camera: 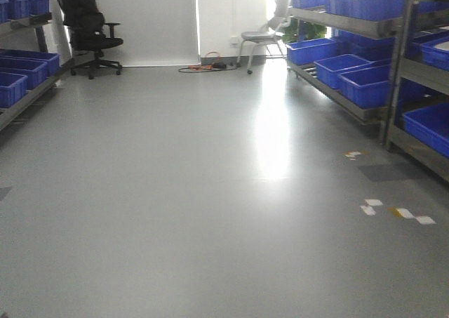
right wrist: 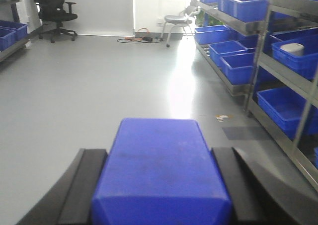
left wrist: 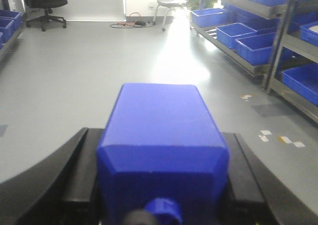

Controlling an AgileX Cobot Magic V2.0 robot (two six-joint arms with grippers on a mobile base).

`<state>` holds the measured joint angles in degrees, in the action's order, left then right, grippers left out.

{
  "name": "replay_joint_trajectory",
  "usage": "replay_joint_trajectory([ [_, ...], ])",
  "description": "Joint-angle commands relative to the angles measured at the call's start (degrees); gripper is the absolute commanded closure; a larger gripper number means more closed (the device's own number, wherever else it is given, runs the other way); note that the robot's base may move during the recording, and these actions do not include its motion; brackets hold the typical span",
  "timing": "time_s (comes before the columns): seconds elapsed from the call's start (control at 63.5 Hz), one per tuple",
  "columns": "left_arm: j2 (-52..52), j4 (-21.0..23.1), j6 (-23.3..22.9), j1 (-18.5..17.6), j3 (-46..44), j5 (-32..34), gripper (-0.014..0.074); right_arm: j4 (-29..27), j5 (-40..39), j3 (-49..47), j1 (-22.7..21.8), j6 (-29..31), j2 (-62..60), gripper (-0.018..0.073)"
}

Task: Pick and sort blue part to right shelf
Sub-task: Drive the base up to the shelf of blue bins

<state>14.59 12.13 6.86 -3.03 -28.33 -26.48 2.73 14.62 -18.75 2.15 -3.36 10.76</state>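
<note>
Over glossy grey floor [camera: 175, 191], left tool [left wrist: 160, 135] grips necked block [left wrist: 161, 170], right tool [right wrist: 158, 151] seemingly blue part [right wrist: 159, 178].

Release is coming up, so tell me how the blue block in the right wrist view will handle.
The blue block looks rigid: its flat faces show no bending between the black fingers. Smooth plastic probably slips easily. Flat-sided and bevelled, it should sit, not roll.

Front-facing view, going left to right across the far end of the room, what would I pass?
Blue bins on the left rack → black office chair → cables on the floor → grey chair → right shelf with its blue bins.
</note>
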Motion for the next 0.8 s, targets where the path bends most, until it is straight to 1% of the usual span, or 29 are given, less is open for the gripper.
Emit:
replay_joint_trajectory([
  [0.0,0.77,0.79,-0.43,-0.12,-1.67,4.7,0.0358,0.54,-5.49,-1.6,-0.46,0.69,0.53,0.0134],
  [0.787,0.77,0.79,-0.43,-0.12,-1.67,4.7,0.0358,0.54,-5.49,-1.6,-0.46,0.69,0.53,0.0134],
])
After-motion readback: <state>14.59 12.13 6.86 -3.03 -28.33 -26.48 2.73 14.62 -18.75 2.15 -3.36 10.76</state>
